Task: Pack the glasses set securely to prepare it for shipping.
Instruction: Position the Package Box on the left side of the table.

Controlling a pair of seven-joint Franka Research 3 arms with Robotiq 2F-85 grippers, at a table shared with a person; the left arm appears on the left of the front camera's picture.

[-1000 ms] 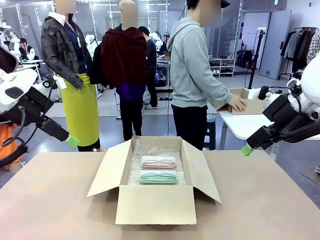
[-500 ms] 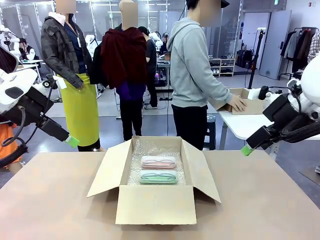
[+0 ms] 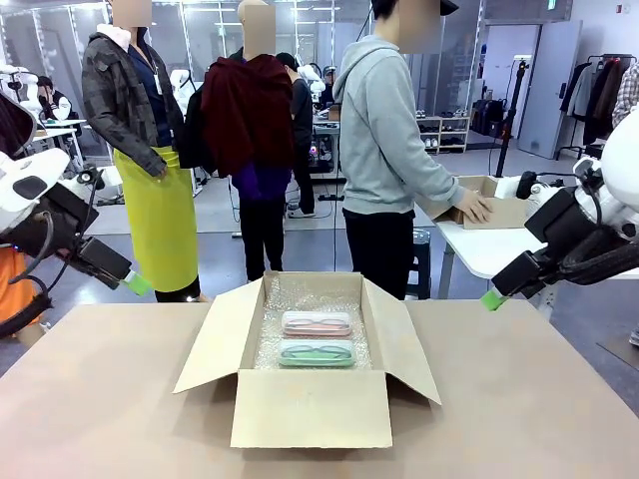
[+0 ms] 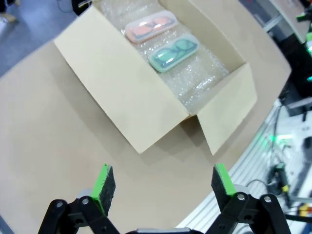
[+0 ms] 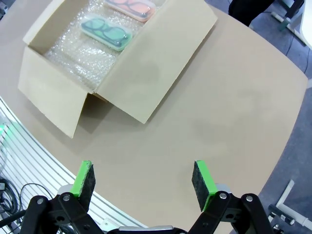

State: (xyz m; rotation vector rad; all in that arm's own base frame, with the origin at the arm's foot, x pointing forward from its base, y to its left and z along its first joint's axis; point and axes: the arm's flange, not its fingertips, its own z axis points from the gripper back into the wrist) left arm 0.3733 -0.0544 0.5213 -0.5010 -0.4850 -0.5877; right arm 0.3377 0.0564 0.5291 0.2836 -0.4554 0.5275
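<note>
Holding both arms raised off to the sides, I see the left gripper [image 3: 140,284] hanging over the table's left edge and the right gripper [image 3: 491,299] over the right edge, both well apart from the cardboard box [image 3: 310,407]. My left wrist view shows that gripper's [image 4: 160,181] jaws spread wide with nothing between the green pads [image 4: 104,181]; the right wrist view shows the same for the right gripper [image 5: 141,179], pads [image 5: 202,178] apart and bare.

On the brown table [image 3: 90,399] the box stands open in the middle, all four flaps folded outward. Bubble wrap [image 3: 305,294] lines its floor. On it lie the two glasses cases side by side, touching or nearly so: the pink case [image 3: 317,322] toward the person's side, the mint green case [image 3: 318,353] nearer me.

From the wrists I can make out dark frames through the translucent lids [image 4: 173,52] [image 5: 105,29], which the front camera also shows. Across the table a person in a grey hoodie [image 3: 384,130] rests a hand [image 3: 477,208] on another box [image 3: 499,205].
</note>
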